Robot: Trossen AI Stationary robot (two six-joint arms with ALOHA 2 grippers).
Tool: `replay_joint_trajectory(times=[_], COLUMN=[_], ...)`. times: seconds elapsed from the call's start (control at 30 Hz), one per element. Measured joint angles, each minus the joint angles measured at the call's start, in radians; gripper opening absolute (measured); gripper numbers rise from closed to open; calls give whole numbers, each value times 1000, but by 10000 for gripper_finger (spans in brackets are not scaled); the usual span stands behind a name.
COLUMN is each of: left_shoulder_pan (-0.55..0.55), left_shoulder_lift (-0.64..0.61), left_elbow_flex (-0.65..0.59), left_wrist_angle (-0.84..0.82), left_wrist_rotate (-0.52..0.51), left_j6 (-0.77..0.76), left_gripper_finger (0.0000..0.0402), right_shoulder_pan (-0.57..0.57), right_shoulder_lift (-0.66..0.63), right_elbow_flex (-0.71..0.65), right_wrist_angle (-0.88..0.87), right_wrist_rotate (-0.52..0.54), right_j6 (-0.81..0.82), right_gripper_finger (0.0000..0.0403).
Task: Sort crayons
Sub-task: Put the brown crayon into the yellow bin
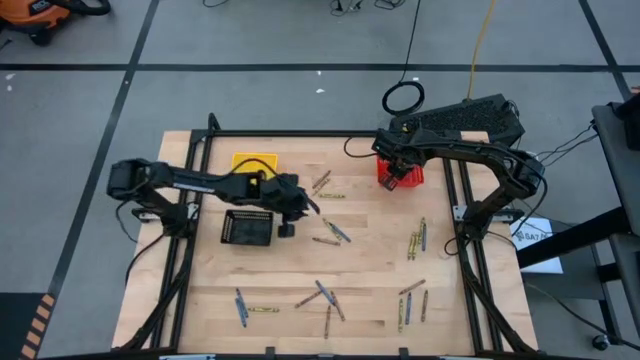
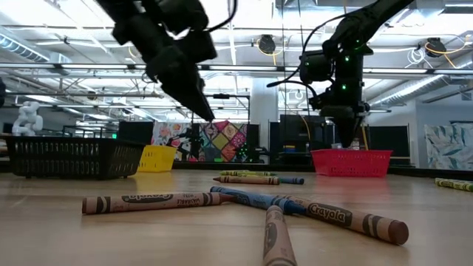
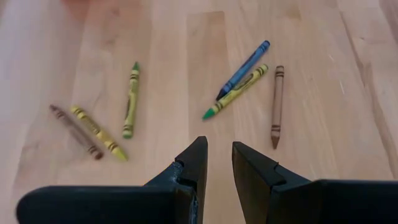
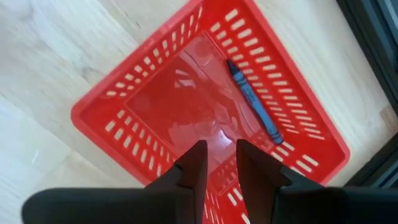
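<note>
We saw the left end effector (image 1: 300,205) hanging above the desk (image 1: 370,270) just right of the black basket (image 1: 248,228), fingers a narrow gap apart w/ nothing between them. Its wrist cam looked down on loose crayons: a blue crayon (image 3: 244,69) lying against a yellow-green one (image 3: 236,91), a brown one (image 3: 277,106) beside that pair, and, apart from them, another yellow-green crayon (image 3: 130,101) near a yellow (image 3: 98,132) and a brown (image 3: 76,131) lying side by side.

The right end effector (image 4: 216,163) hung over the red basket (image 1: 402,173) at the desk's far right, fingers slightly apart and empty. Inside the basket lay one blue crayon (image 4: 250,101) along one wall.

The yellow basket (image 1: 255,161) sat at the far edge, behind the black one. More crayons were scattered over the desk: a group by the right rail (image 1: 416,241), several along the near edge (image 1: 325,296), a few mid-desk. In the low view three lay closest to the camera, a brown (image 2: 151,201), a blue (image 2: 255,199) and another brown (image 2: 347,218), their ends meeting.
</note>
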Motion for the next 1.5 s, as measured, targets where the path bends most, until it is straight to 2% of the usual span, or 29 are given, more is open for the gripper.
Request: replay_joint_trajectory(times=[0.13,0.6,1.0,1.37,1.5], left_shoulder_pan=[-22,-105,-130,-161,-158], left_shoulder_lift=[58,185,292,331,362], left_elbow_flex=[52,114,114,115,115], left_wrist_angle=[-31,-3,59,119,141], left_wrist_rotate=[0,-1,-1,0,-28], left_j6=[1,52,26,17,6], left_gripper_finger=[80,80,80,80,80], right_shoulder_pan=[0,2,3,3,3], right_shoulder_lift=[0,0,1,1,1], right_elbow_flex=[0,0,0,1,1], right_wrist_angle=[7,-5,-16,-14,-10], right_wrist_rotate=[-1,-7,-8,-8,-8], right_j6=[-8,42,71,71,70], right_gripper_finger=[73,73,73,73,73])
